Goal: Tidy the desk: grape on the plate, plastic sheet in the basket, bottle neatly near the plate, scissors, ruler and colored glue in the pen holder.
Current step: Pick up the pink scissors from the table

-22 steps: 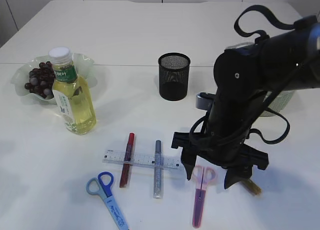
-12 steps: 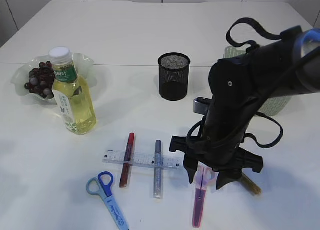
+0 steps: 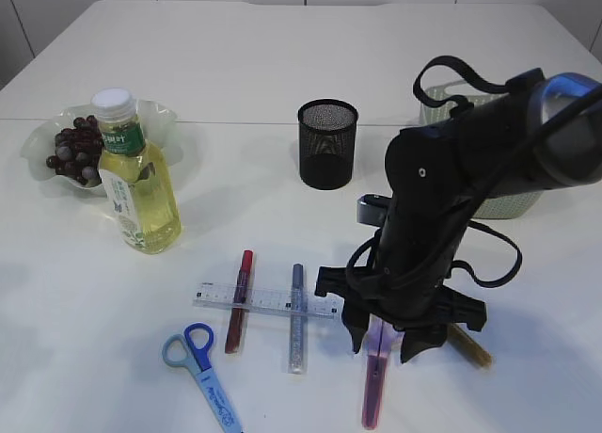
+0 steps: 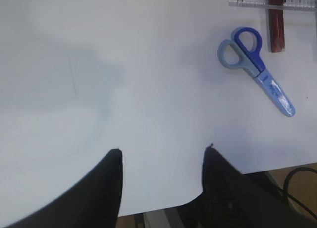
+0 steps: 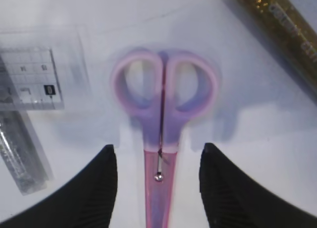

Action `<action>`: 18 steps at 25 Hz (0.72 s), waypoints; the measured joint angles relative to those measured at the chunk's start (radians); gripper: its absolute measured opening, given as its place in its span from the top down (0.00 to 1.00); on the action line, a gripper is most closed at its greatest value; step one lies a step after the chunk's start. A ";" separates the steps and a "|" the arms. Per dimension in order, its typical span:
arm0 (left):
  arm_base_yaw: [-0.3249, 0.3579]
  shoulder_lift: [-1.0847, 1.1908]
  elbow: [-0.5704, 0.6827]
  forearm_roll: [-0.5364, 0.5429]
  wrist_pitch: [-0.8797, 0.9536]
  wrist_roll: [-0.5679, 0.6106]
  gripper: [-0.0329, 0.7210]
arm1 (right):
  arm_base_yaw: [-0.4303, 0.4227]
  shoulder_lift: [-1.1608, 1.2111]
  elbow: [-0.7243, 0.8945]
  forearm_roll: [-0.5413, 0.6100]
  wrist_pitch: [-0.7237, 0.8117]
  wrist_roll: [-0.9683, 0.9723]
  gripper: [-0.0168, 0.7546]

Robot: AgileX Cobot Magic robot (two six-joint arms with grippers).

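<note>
Pink scissors [image 5: 161,139] | lay flat just right of the ruler [image 3: 266,301], long axis running between the right gripper [image 5: 158,183] fingers, handles away | jaws stood apart, straddling the blades | left gripper [image 4: 161,188] apart too, farther off, nearer the blue scissors [image 4: 255,69].

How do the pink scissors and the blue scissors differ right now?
The pink scissors have pink-purple handles; the blue scissors have blue ones. The right gripper, open, straddles the pink pair, while the blue pair lies alone, untouched. In the exterior view the pink blades point straight toward the camera; the blue blades angle right. Both lie flat and closed on the table.
</note>
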 joint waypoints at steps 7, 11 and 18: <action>0.000 0.000 0.000 0.000 -0.004 0.000 0.45 | 0.000 0.000 0.000 0.002 -0.023 0.000 0.43; 0.000 0.000 0.000 0.000 -0.006 0.000 0.45 | 0.000 0.005 0.000 0.005 -0.025 0.000 0.43; 0.000 0.000 0.000 0.000 -0.006 0.000 0.45 | 0.000 0.011 0.000 0.005 -0.027 0.000 0.43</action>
